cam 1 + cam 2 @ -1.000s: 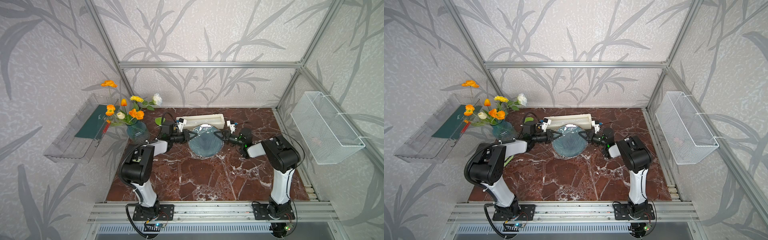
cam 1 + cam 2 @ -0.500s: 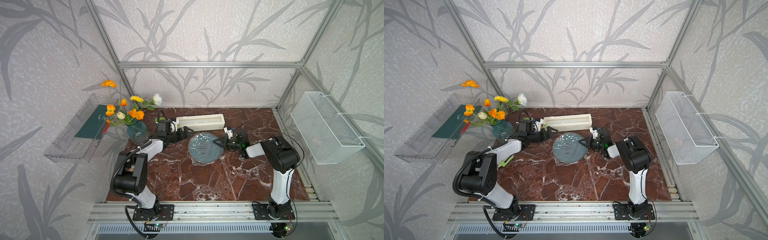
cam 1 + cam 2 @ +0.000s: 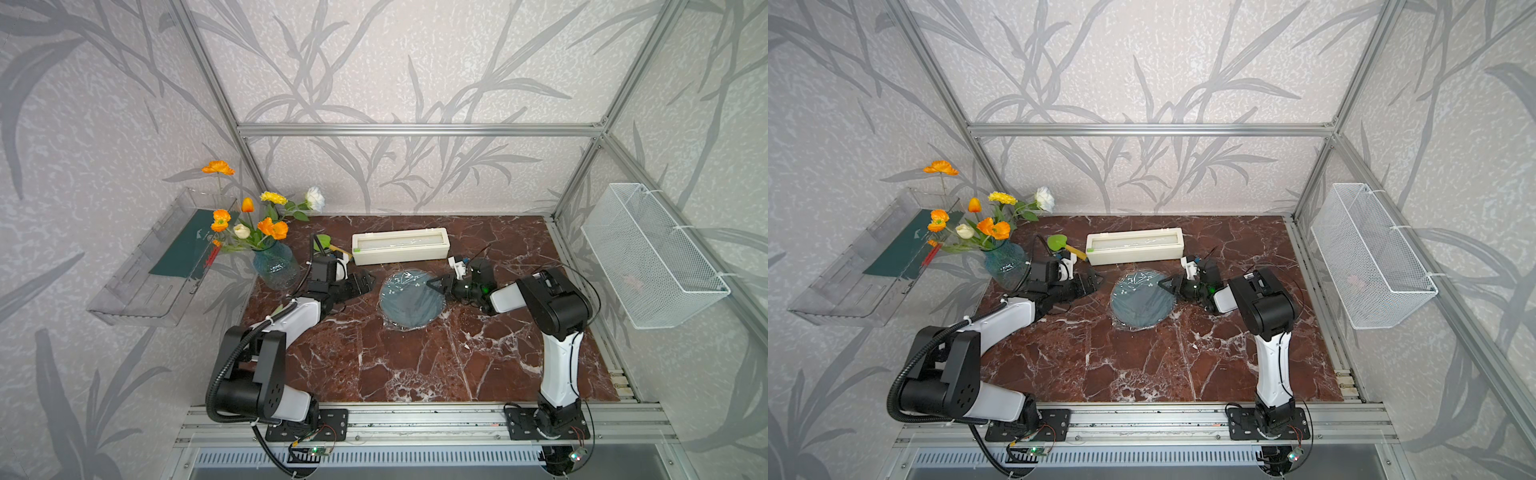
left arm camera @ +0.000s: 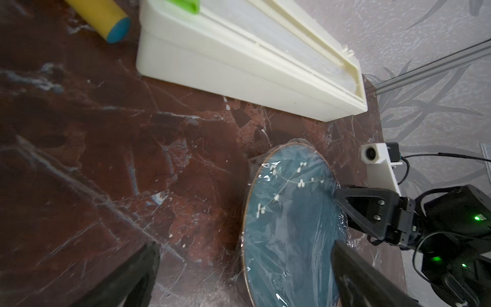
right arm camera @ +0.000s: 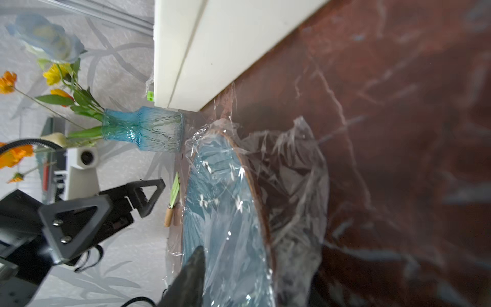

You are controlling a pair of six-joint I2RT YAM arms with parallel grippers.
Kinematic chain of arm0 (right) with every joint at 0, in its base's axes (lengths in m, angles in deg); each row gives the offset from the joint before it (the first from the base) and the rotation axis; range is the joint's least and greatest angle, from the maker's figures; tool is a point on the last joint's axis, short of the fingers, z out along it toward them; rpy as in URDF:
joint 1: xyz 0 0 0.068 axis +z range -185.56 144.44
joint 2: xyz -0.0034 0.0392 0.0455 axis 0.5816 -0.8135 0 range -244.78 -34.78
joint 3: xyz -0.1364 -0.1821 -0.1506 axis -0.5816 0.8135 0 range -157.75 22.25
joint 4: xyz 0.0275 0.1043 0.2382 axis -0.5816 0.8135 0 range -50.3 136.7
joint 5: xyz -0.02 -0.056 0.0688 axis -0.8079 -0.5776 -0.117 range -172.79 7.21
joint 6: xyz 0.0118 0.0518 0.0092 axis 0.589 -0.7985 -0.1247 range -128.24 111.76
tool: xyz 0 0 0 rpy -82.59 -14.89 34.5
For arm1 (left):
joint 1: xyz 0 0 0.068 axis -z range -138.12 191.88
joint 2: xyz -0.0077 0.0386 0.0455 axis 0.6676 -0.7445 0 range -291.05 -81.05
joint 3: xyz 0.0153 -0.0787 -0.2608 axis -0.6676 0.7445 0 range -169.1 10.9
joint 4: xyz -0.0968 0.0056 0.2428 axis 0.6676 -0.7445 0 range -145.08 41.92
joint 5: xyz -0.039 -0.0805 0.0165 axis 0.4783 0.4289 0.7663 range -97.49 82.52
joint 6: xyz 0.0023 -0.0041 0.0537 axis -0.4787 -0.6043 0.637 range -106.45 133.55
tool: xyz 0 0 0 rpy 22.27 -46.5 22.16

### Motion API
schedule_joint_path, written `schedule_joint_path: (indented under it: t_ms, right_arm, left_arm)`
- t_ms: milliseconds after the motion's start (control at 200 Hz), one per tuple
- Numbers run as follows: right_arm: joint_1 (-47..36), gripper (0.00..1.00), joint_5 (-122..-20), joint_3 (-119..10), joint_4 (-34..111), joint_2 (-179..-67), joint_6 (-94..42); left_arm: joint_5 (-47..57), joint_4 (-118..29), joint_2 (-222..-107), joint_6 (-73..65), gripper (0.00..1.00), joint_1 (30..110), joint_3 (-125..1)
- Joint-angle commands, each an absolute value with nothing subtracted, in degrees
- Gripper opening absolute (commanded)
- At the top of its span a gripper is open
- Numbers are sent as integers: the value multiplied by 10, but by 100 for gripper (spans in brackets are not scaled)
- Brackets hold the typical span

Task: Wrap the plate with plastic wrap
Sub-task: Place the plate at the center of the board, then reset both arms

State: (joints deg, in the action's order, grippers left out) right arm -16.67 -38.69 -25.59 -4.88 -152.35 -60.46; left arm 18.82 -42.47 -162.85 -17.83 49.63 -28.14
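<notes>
The left gripper (image 3: 365, 284) stands spread wide and empty, just off the plate (image 3: 409, 307) at its 9 o'clock. The right gripper (image 3: 435, 284), at 3 o'clock, has its jaws partly apart about the wrapped rim; contact cannot be told. The round plate lies flat, face up, on the table (image 3: 415, 365) under the plastic wrap (image 5: 292, 170), dispenser box (image 3: 400, 247) at 12 o'clock
</notes>
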Motion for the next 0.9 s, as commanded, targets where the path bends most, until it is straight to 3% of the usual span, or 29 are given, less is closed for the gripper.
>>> schedule_joint_path:
  t_ms: [0,165,310,450,560,635,800,895]
  right_arm:
    - [-196,65,-360,-222,-46,-1466,-592]
    - [-223,100,-378,-224,171,-1361,-494]
    - [-223,99,-542,-325,480,-1259,-309]
    - [-223,99,-754,-386,589,-1198,-220]
    - [-224,99,-875,-365,550,-1186,-159]
    - [-224,99,-940,-304,448,-1199,-104]
    - [-225,99,-993,-161,155,-1227,-2]
    - [-253,99,-978,-121,74,-1258,-30]
  left_arm:
    - [98,-407,-1575,-192,100,507,-268]
    - [-1,-401,-1535,-210,100,520,-218]
    - [-32,-396,-1534,-179,99,525,-184]
    - [-8,-372,-1549,-187,100,530,-168]
    - [3,-407,-1563,-190,99,533,-198]
    - [11,-419,-1571,-195,99,533,-209]
    - [14,-406,-1570,-198,100,533,-202]
    - [6,-410,-1560,-196,100,533,-203]
